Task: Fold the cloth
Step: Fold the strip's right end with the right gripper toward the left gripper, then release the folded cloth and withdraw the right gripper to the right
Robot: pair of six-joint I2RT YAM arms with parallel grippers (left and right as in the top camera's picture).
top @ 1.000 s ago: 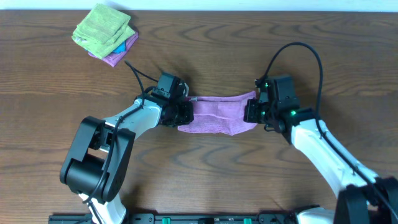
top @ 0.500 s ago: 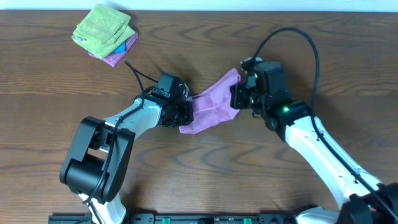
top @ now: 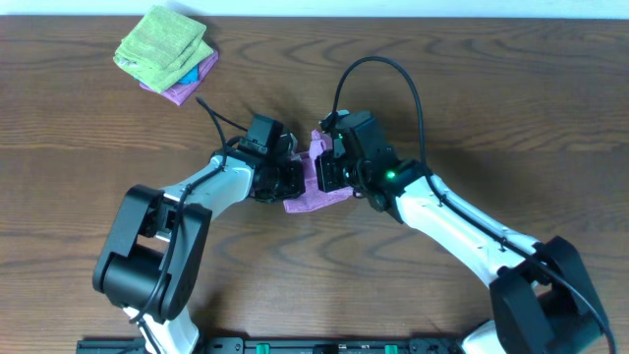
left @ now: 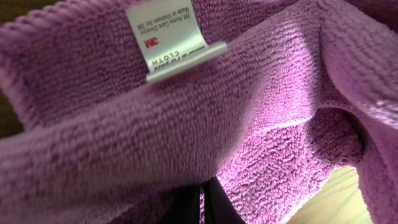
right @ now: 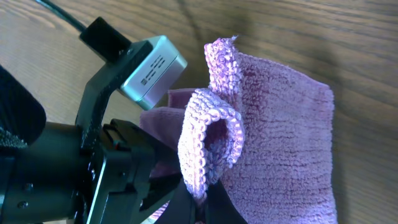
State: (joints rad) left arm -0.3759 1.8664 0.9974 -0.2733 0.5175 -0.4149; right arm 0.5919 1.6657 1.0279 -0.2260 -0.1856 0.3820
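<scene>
Wooden tabletop [top: 491, 118], seen from overhead and from both wrists. The left arm [top: 211, 187] and right arm [top: 452, 211] meet near the centre. Between them lies the purple cloth [top: 313, 202], a ribbed terry weave, bunched and partly doubled over, its lower part resting on the tabletop. The left fingers [top: 292, 180] are clenched on its left edge. The right fingers [top: 327, 177] pinch a curled, stitched corner, raised just beside the left fingers. A pile of folded cloths [top: 167, 54], green on top, sits at far left. A white label [left: 168, 38] is sewn into the hem.
</scene>
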